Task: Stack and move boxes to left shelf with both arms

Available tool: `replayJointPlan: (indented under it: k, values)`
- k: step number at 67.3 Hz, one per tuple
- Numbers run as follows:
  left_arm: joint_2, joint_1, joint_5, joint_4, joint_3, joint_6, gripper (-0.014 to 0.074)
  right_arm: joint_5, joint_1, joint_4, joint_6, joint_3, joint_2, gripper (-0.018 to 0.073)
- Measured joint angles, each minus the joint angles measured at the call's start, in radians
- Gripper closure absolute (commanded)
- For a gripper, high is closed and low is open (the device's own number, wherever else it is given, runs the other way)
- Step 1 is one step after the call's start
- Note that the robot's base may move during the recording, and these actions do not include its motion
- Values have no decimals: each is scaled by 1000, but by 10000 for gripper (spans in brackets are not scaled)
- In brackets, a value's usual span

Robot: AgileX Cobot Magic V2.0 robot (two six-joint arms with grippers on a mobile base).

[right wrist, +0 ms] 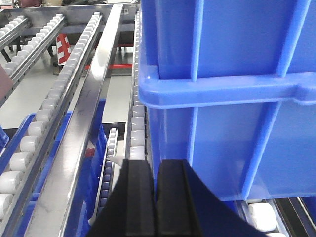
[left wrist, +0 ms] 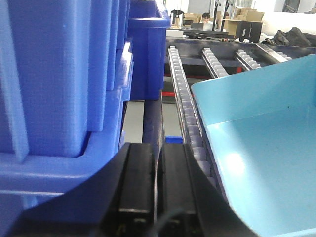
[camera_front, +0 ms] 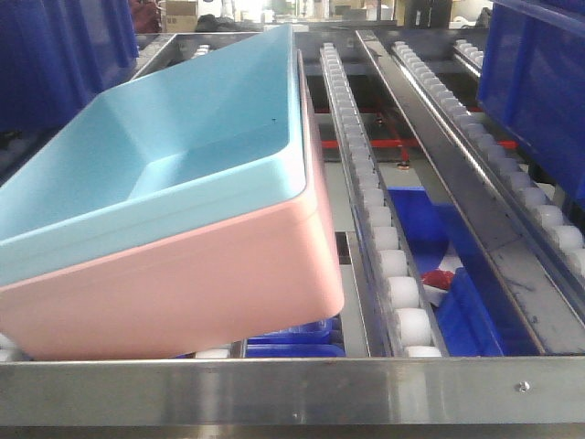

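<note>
Nearest you, the front bar [camera_front: 292, 389] runs across the rack [camera_front: 512, 293]. Just behind it the blue box [camera_front: 174, 160] sits nested in the pink box [camera_front: 183, 293], the pair tilted on the rollers [camera_front: 384, 247] with the near edge low.

Both claws are clenched on nothing: the left gripper [left wrist: 157, 197] beside the blue box, the right gripper [right wrist: 156, 197] near a dark bin [right wrist: 232, 94].

Watch the tilt. If the pair isn't seated flat, it could roll or slide against the bar. Pull either arm back carelessly and you may clip a dark bin [left wrist: 59, 79], or nudge the stack askew.
</note>
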Motion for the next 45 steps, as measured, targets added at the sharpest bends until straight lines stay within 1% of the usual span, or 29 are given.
replayJointPlan:
  k: [45]
  values:
    - [0,0,0,0,0,0,591,7,0,0,0,0,0,505]
